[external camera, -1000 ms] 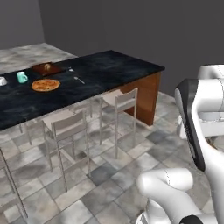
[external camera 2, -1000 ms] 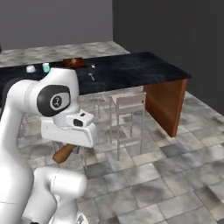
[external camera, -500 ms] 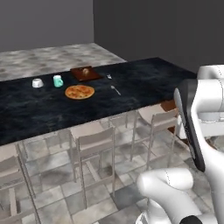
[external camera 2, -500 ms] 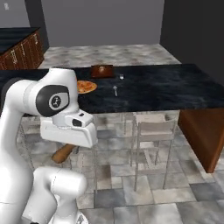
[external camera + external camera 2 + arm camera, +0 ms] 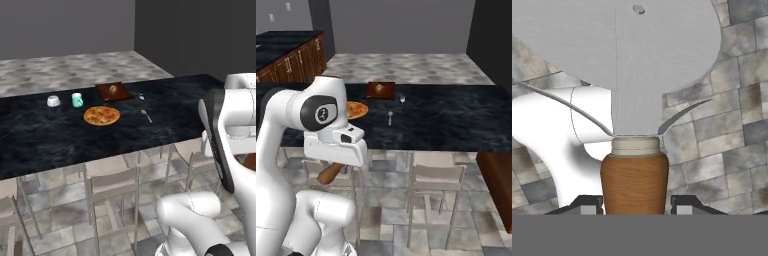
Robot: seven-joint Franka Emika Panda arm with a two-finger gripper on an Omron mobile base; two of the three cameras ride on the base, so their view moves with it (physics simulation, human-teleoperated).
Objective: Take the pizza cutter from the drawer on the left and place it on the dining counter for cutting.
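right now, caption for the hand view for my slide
Gripper shut on the pizza cutter, its grey wheel above tiled floor.

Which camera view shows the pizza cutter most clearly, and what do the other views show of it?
The hand view shows it best: the pizza cutter is close up, its brown handle between the gripper fingertips and its grey wheel above. The right base view shows just the handle end under the hand. In the left base view I cannot make it out.
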